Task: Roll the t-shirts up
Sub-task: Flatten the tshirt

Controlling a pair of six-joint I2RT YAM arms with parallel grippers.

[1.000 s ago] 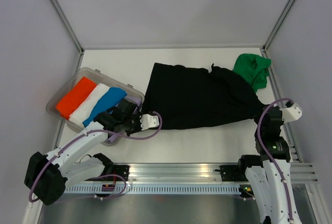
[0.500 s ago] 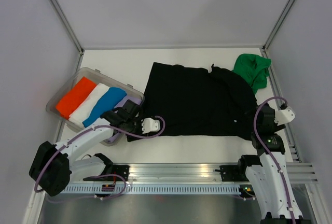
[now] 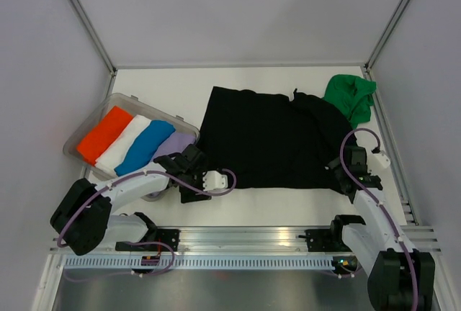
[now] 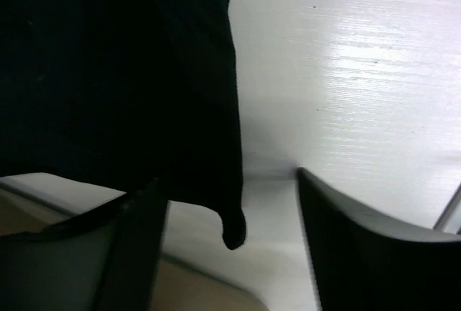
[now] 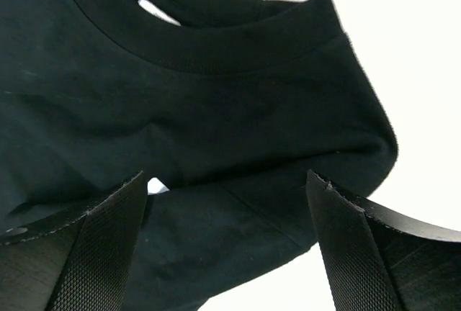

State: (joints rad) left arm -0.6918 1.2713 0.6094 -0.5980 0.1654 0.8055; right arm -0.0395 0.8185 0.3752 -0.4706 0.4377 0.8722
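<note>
The black t-shirt [image 3: 274,138] lies spread flat across the middle of the table. The green t-shirt [image 3: 351,95] sits crumpled at the back right. My left gripper [image 3: 200,180] is at the black shirt's near-left corner. In the left wrist view it [image 4: 229,181] is open, and the corner of the black fabric [image 4: 233,233] hangs loose between the fingers. My right gripper [image 3: 338,173] is at the shirt's near-right end. It [image 5: 227,181] is open over the black shirt [image 5: 216,131], whose collar [image 5: 216,52] lies just beyond the fingers.
A clear plastic bin [image 3: 78,151] at the left holds rolled shirts: orange [image 3: 106,133], white [image 3: 124,143], blue [image 3: 146,145] and lavender [image 3: 175,145]. White walls enclose the table [image 3: 288,203]. A metal rail [image 3: 245,239] runs along the near edge.
Both grippers have gone from shut to open and let go of the black shirt. Both arms came nearer and the shirt's near edge now lies closer to the front.
</note>
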